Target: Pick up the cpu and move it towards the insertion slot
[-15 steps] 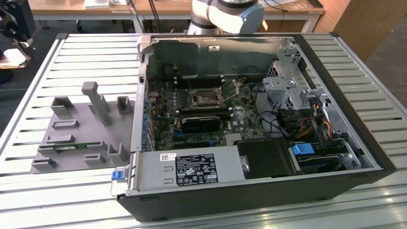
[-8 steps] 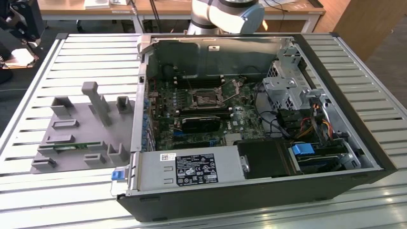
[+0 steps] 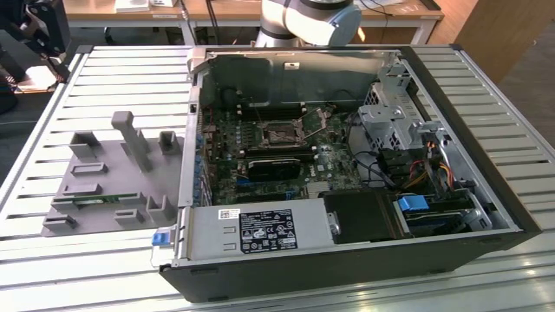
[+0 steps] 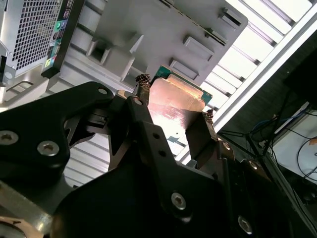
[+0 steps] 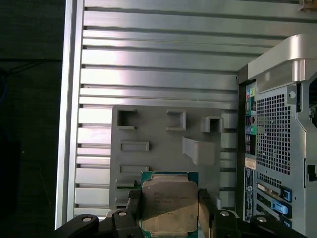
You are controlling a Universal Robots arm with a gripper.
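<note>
scene: an open computer case (image 3: 347, 214) lies on its side on a slatted metal bench (image 3: 130, 84). it takes up the bench's middle and the exterior view's right.
tray: a grey moulded tray (image 3: 104, 188) with raised pockets rests on the bench just beside the case's rear panel. it sits toward the bench edge on the exterior view's left.
arm: a pale grey arm joint (image 3: 308, 19) stands at the bench's far edge, behind the case.
gripper: a black gripper (image 5: 168, 201) appears in both wrist views, pointing down over the tray.
jaws: closed partway and clamped on the cpu. one dark finger (image 5: 132, 199) presses against each of two opposite edges, and the chip fills the gap between them.
cpu: a flat square chip (image 4: 171, 109) with a silvery top and a thin green rim, gripped by the two fingers. it is lifted clear of the tray. in the first wrist view it hangs over one end of the tray, overlapping the tray's edge, with the case's rear panel off to one side. it is outside the case and well apart from the insertion slot.
insertion slot: a square socket (image 3: 282, 133) with a shiny metal frame around a dark centre. it lies on the motherboard (image 3: 329, 162) inside the case, toward the case's far wall in the exterior view.
memory stick: a narrow green strip (image 3: 97, 200) lies in a tray pocket near the tray's near edge.
</note>
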